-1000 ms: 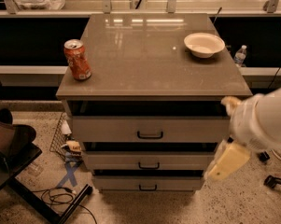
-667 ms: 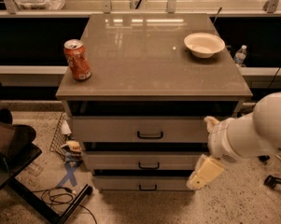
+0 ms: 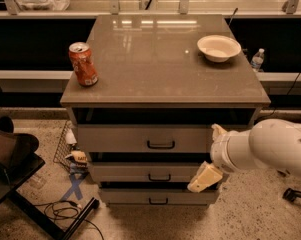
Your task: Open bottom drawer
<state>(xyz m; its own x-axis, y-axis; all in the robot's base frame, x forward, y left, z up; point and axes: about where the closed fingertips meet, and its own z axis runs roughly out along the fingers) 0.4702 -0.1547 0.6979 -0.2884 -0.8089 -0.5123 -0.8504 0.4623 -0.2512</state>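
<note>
The cabinet has three grey-beige drawers, all shut. The bottom drawer [image 3: 135,196] is the lowest and narrowest front, with a small black bar handle [image 3: 158,201] at its middle. My white arm comes in from the right. The gripper [image 3: 205,177] hangs in front of the cabinet's right side, at the level of the middle drawer [image 3: 135,172] and just above the bottom drawer's right end. It is to the right of the bottom handle and touches neither handle. It holds nothing that I can see.
An orange soda can [image 3: 83,64] and a white bowl [image 3: 218,47] stand on the cabinet top [image 3: 155,69]. A black stand [image 3: 20,184], cables [image 3: 65,211] and litter lie on the floor to the left. A water bottle [image 3: 257,59] stands behind on the right.
The arm has swung left from the right edge and the gripper now sits in front of the cabinet's right side. The drawers, can and bowl have not moved.
</note>
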